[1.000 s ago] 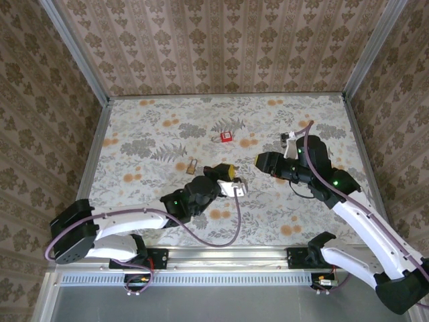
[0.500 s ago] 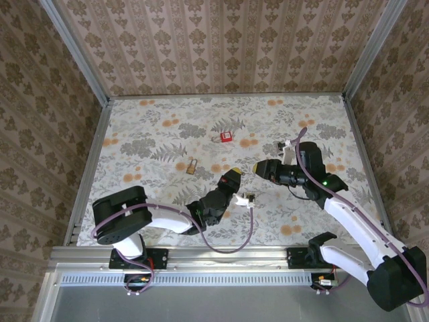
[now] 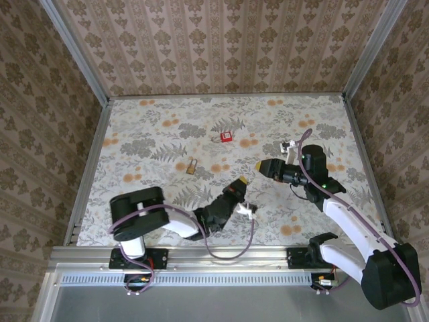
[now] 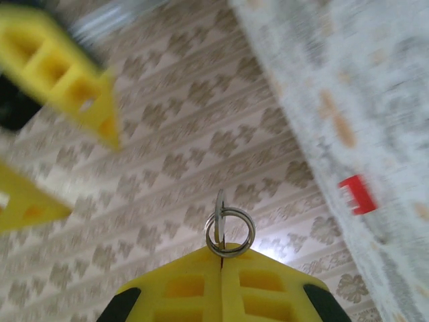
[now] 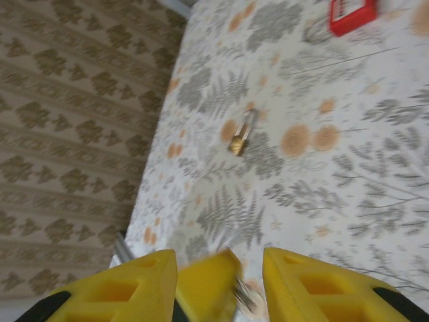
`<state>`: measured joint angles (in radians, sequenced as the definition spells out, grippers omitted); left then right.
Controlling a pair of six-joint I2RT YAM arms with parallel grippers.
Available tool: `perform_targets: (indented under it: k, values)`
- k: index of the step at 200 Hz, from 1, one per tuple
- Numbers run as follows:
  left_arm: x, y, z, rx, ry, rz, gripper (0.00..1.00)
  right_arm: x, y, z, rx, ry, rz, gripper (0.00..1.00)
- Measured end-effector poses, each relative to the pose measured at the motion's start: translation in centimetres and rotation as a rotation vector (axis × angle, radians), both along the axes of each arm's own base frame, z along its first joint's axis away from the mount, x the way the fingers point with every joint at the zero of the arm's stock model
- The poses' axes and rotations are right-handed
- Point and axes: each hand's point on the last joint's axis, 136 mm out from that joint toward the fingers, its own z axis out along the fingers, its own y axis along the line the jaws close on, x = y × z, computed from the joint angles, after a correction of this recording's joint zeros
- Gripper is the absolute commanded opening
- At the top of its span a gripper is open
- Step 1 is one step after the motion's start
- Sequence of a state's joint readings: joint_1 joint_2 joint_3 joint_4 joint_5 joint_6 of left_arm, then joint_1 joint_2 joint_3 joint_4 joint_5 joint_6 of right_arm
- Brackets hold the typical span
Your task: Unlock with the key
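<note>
Top view: a small brass padlock (image 3: pixel 192 166) lies mid-table (image 3: pixel 134 127), well clear of every edge, with a red padlock (image 3: pixel 226 137) farther back. Left wrist: the left fingers (image 4: pixel 191 285) are pressed together on a steel key ring (image 4: pixel 229 231). Right wrist: the right fingers (image 5: pixel 137 288) stand apart.

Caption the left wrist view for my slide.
Left gripper shut on a key ring, facing the open right gripper; red padlock on the table at right.

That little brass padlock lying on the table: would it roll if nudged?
Probably not: the brass padlock lies flat on the table, so it would likely slide or spin. It looks metal, so it is probably heavy for its size, hard, and slippery to pinch.
</note>
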<state>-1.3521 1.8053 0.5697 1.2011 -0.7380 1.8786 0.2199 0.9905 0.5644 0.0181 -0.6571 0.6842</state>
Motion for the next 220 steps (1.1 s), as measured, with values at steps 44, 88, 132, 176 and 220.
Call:
perform_targets:
  k: [44,88,132,176,220]
  values:
    - [-1.2,-0.5,-3.0,0.086,0.003,-0.016,0.00,0.5,-0.4,-3.3,-0.002,0.112,-0.010,0.40]
    - [-0.2,-0.3,1.3,-0.068,-0.006,0.049,0.00,-1.3,0.5,-4.9,0.084,0.162,0.042,0.34]
    - [0.4,0.4,5.7,-0.241,0.003,0.106,0.00,-1.7,1.4,-3.0,0.183,0.129,0.095,0.33]
    - [0.7,0.7,6.5,-0.316,0.024,0.147,0.00,-1.9,2.0,0.2,0.292,0.076,0.123,0.33]
    - [0.9,0.8,6.6,-0.342,0.037,0.156,0.00,-2.5,2.5,1.4,0.349,0.103,0.147,0.32]
